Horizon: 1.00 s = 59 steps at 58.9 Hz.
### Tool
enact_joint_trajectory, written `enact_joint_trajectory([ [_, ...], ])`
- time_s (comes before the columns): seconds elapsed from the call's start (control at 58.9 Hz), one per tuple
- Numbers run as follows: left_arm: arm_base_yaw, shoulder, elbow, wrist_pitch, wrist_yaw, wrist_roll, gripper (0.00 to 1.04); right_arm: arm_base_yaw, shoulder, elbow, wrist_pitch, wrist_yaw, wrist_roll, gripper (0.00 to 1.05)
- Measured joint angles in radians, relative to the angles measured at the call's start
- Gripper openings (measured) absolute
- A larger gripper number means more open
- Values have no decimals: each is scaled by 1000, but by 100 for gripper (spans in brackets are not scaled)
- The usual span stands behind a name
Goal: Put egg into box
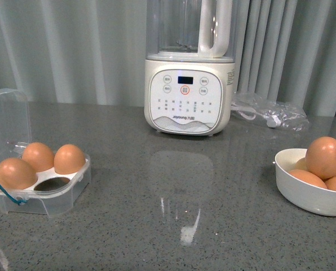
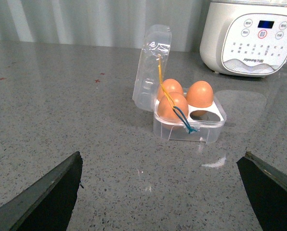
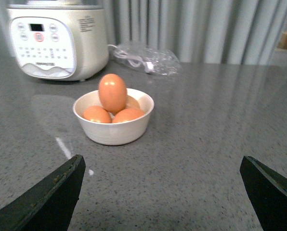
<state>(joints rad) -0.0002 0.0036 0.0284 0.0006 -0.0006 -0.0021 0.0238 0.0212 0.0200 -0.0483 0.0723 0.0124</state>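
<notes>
The clear plastic box (image 1: 55,202) sits at the left of the counter with its lid (image 1: 7,116) raised. It holds three brown eggs, and one front hole (image 1: 52,184) is bare. An egg (image 1: 325,157) stands upright on top of other eggs in the white bowl (image 1: 303,195) at the right. Neither arm shows in the front view. My left gripper (image 2: 162,156) is open above the counter, short of the box (image 2: 182,132). My right gripper (image 3: 161,157) is open too, short of the bowl (image 3: 112,135) and its top egg (image 3: 112,92). Nothing lies between either pair of fingers.
A white blender (image 1: 188,93) with a control panel stands at the back centre. A crumpled clear bag holding a white cable (image 1: 269,112) lies to its right. A grey curtain hangs behind the speckled grey counter (image 1: 179,209).
</notes>
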Motion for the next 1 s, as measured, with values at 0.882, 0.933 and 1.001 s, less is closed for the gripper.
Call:
enact_joint_trajectory([
  [0.882,0,0,0,0,0,0,98,-138,969,464,526,-81,22,98],
  [0.933,0,0,0,0,0,0,98,-113,1043,520,524,-81,24,98],
  [1.001,0,0,0,0,0,0,98,-79,1118,582,510,-84,31,98],
])
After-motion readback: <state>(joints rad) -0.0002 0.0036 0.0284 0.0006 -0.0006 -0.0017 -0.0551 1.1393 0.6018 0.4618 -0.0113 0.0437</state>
